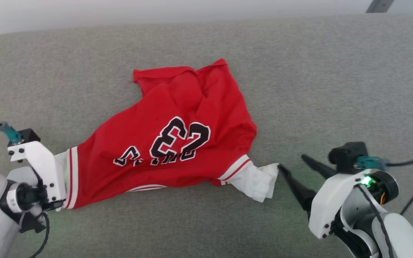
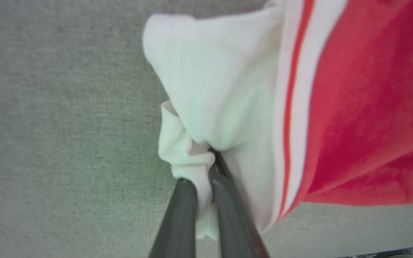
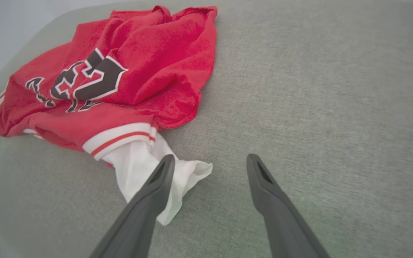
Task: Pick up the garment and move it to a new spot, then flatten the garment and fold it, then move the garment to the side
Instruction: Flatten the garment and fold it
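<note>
Lying crumpled on grey woven upholstery [image 1: 335,89], garment [image 1: 177,136], left pincer [image 2: 201,172] clamping sleeve [image 2: 210,82], right pincer [image 3: 210,161] spread empty

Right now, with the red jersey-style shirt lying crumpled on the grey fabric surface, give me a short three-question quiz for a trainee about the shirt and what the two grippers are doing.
1. True or false: the right gripper is shut on the red jersey-style shirt with white sleeves.
2. Which part of the shirt does the left gripper pinch? A: the red bottom hem. B: a white sleeve. C: the black lettering.
3. Which black, white-outlined number is printed on the shirt?

Key: 1 false, its jaws stand open. 2 B. 3 twenty-three.
</note>
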You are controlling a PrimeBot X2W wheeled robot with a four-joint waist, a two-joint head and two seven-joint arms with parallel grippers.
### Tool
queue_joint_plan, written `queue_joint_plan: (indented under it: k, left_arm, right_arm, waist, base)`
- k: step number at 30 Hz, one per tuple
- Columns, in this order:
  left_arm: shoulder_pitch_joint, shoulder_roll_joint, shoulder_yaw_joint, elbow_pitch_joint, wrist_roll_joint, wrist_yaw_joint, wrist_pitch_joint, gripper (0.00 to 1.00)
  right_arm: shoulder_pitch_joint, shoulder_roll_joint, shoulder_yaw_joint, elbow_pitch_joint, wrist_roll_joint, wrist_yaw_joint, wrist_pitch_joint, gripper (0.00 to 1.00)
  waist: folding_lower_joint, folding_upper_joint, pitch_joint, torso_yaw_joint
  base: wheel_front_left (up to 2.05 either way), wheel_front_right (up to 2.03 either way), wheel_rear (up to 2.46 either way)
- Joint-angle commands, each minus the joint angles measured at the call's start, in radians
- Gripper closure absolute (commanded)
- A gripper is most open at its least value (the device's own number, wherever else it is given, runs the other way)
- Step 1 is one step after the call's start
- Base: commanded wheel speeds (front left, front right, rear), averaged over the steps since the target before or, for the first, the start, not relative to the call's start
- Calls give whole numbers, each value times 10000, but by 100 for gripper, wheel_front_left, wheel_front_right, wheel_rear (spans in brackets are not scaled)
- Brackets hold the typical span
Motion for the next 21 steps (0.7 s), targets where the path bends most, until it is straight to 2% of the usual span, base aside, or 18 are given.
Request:
queue_joint_plan:
  k: [1, 9, 13, 18, 19, 20, 21]
  left_arm:
    - [35, -194, -107, 193, 61, -41, -130, 100]
    - [-544, -657, -280, 554, 229, -419, -366, 100]
    - [-778, -877, -349, 769, 284, -553, -466, 100]
    - [-1067, -1122, -382, 1010, 355, -803, -744, 100]
    - [-1106, -1160, -392, 1089, 362, -864, -760, 100]
    - [-1156, -1187, -412, 1179, 384, -898, -800, 100]
    - [-1229, -1205, -415, 1234, 415, -954, -864, 100]
  right_arm:
    - [-37, -119, 118, -151, 126, -3, 328, 0]
    - [-537, -602, 914, -581, 210, -3, 2913, 0]
    - [-986, -545, 1378, 69, 5, -2, 3619, 0]
    - [-1737, -642, 2299, 1495, -205, -5, 3767, 0]
    - [-1830, -593, 2482, 1820, -48, -5, 3755, 52]
    - [-1964, -582, 2561, 2114, 104, -3, 3627, 100]
    - [-2113, -688, 2707, 2380, 102, -5, 3630, 100]
  waist:
    - [0, -1, 56, 99]
    - [0, -1, 297, 573]
    - [0, -1, 413, 784]
    - [0, -1, 563, 1041]
    - [0, -1, 568, 1066]
    - [0, -1, 565, 1099]
    - [0, -1, 557, 1139]
  base:
    - [0, 0, 0]
    - [0, 0, 0]
    - [0, 0, 0]
    - [0, 0, 0]
    - [0, 0, 0]
    - [0, 0, 0]
    - [0, 0, 0]
